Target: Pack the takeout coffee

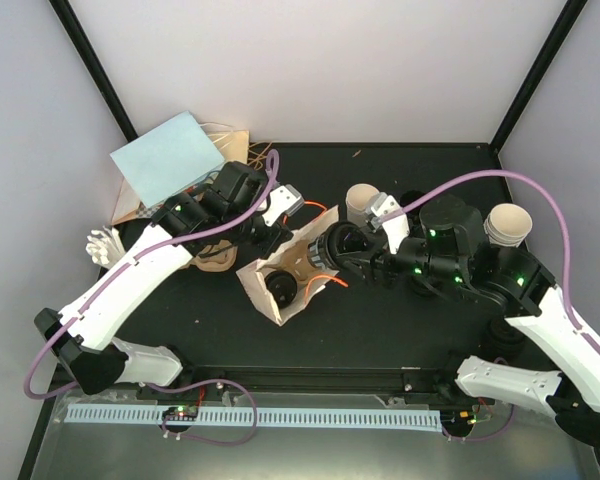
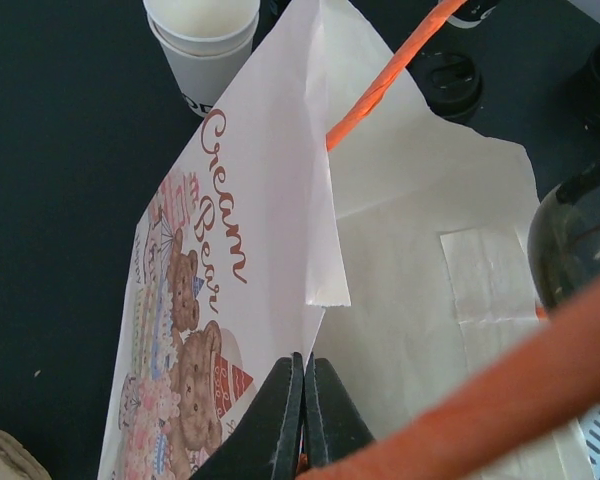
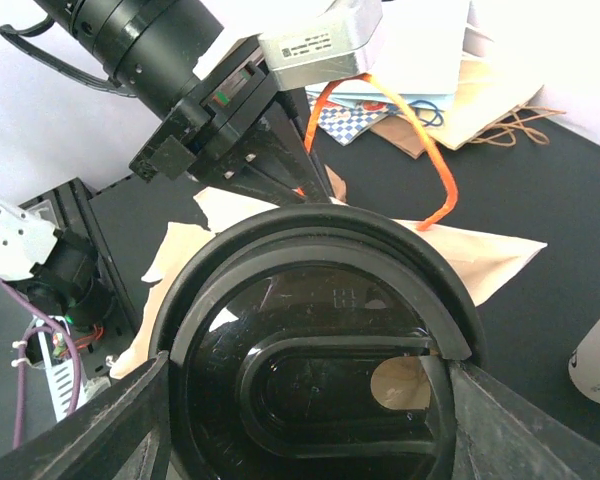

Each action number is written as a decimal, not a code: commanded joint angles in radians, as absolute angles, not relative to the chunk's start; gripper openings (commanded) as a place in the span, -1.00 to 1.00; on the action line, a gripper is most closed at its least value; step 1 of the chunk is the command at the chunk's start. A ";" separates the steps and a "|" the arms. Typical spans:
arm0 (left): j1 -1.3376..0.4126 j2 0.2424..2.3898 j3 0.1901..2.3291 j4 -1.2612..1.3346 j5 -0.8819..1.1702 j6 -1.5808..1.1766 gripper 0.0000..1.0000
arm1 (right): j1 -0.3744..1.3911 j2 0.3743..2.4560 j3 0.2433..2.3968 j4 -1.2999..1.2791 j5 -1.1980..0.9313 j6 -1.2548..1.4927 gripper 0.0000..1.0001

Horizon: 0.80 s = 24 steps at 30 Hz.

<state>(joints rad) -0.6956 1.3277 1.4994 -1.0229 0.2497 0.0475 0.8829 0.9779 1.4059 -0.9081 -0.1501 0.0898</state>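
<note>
At the mouth of the paper bag (image 1: 298, 262), a black-lidded coffee cup (image 3: 320, 300) is clasped by the right gripper (image 3: 310, 425), fingers spread around its lid. A second lidded cup (image 1: 278, 288) is seen inside. The bag's edge is pinched by the fully closed left gripper (image 2: 302, 400).

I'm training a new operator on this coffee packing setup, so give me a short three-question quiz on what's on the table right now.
1. True or false: the left gripper is open and clear of the bag.
2. What does the right gripper hold? A. a lidded cup B. a spoon C. nothing
3. In the top view, how many lidded cups show inside the bag?
Key: 1. False, it is shut on the bag's edge. 2. A. 3. One, the bagged cup.
</note>
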 commanded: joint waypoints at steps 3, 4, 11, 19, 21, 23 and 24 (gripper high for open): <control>-0.715 1.306 1.547 -1.026 0.214 0.067 -0.97 | 0.880 0.978 1.392 -0.892 -0.193 0.083 0.28; -0.716 1.303 1.549 -1.025 0.211 0.069 -0.97 | 0.880 0.981 1.390 -0.894 -0.198 0.083 0.28; -0.727 1.287 1.551 -0.997 0.180 0.075 -0.97 | 0.881 0.989 1.362 -0.908 -0.224 0.092 0.27; -0.743 1.287 1.577 -1.005 0.164 0.083 -0.97 | 0.882 0.951 1.332 -0.925 -0.222 0.103 0.27; -0.747 1.287 1.577 -1.002 0.156 0.085 -0.97 | 0.882 0.944 1.329 -0.926 -0.219 0.106 0.27; -0.750 1.287 1.576 -0.998 0.148 0.086 -0.97 | 0.882 0.938 1.326 -0.926 -0.219 0.107 0.27; -0.752 1.287 1.576 -0.996 0.145 0.087 -0.97 | 0.882 0.939 1.325 -0.928 -0.219 0.108 0.27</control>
<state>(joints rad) -0.7406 1.3083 1.5349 -1.0199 0.1749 0.0689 0.8829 0.9611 1.3296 -0.9283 -0.2123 0.0956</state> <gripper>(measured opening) 0.019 0.689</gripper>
